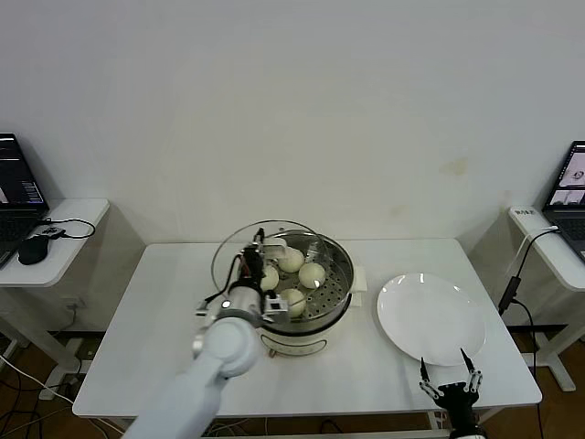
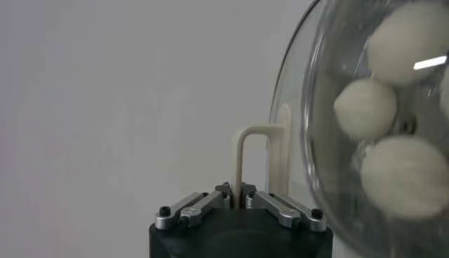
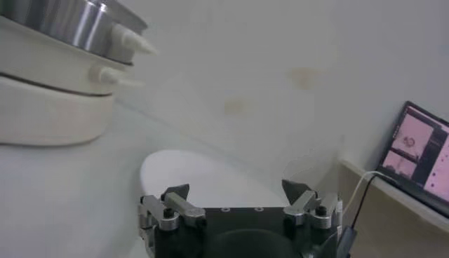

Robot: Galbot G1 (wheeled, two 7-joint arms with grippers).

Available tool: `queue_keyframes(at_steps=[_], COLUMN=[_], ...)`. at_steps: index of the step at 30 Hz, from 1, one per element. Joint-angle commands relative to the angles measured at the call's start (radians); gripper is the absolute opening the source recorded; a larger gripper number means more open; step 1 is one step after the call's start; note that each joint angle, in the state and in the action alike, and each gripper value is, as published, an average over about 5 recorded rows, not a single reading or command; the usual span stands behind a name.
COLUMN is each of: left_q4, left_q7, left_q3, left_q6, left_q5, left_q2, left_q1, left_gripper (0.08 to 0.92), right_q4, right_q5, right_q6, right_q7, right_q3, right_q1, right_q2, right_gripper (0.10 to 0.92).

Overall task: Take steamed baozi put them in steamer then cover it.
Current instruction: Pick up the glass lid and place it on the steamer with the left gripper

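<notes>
Cover (image 1: 265,251), its handle (image 2: 256,158) clamped by our left gripper (image 1: 259,265), tilts over the steamer (image 1: 320,302); we level and centre it. Right gripper (image 1: 448,384) idles, spread, beside the plate (image 1: 430,320).

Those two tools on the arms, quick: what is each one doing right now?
Left tool: shut on the cover's handle, holding the cover tilted over the steamer.
Right tool: open, empty, near the plate.

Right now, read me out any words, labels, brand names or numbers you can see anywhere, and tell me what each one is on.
No text can be read here.
Left laptop screen: lines of content, too small to read.
Right laptop screen: pink windows, blurred, unreadable.
Small label on the right side table: dark marks, too small to read.
Steamer, cover, baozi and white plate: no markings visible.
</notes>
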Motion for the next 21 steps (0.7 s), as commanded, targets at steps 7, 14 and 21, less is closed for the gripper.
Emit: queue_keyframes(at_steps=[7,14,21], left_q4=[0.136,0.148,0.146], left_q7=[0.033,0.022,0.016], left_q3=[0.061,0.051,0.032], left_q6=[0.010,-0.004,-0.013], left_q5=[0.182,0.199,0.205], left_q2=[-0.195,-0.207,-0.205], left_q1=[-0.033,-0.009,0.011], left_gripper=[0.149,0.149,0.149], right_q4=[-0.032,-0.039,-0.043], right_q5=[-0.034,-0.029,-0.028], right_q6=[0.012,0.017,0.020], right_q7=[0.010,0.008,0.006], right_q3=[-0.009,-0.011,-0.011], right_q1=[0.003,0.001,-0.001], right_q2=[0.000,-0.007,-0.011], right_gripper=[0.823,0.823,0.823])
